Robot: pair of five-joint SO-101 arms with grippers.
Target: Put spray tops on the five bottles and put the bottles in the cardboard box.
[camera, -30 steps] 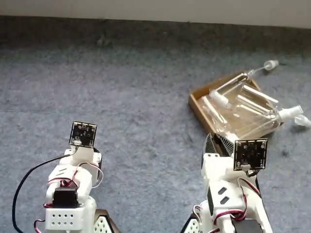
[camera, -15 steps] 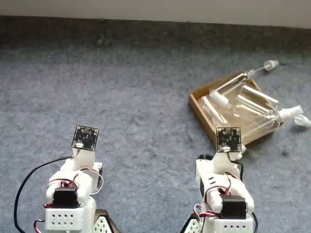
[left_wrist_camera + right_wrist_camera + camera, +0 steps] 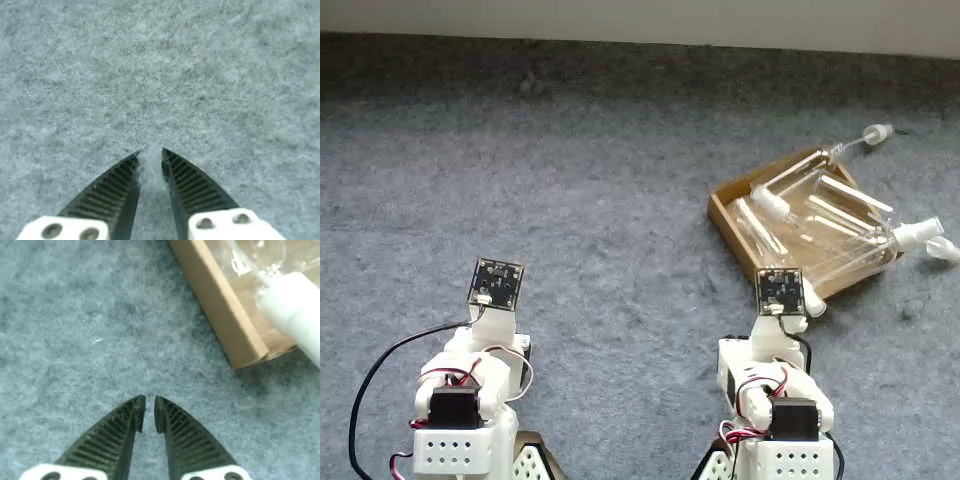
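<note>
The cardboard box [image 3: 728,232] sits far and to the right of the right arm, turned askew on the grey felt [image 3: 570,190]. The clear bottles [image 3: 820,225] lie on their sides in it, overlapping, so I cannot count them with confidence.

Their long axes mostly run diagonally across the box. One spray top [image 3: 875,132] points far-right past the far rim, and another [image 3: 920,235] points right beyond the right edge. A third white spray top [image 3: 295,310] overhangs the near corner of the box wall [image 3: 220,305].

That overhang looks like the main risk. The right arm stands just beside it, and a sweep there could catch the top and drag a bottle out or shift the box.

The right gripper [image 3: 150,398] is all but closed and empty over the felt. The left gripper [image 3: 150,151] is parted by a crack, holding nothing, well apart from the box.
</note>
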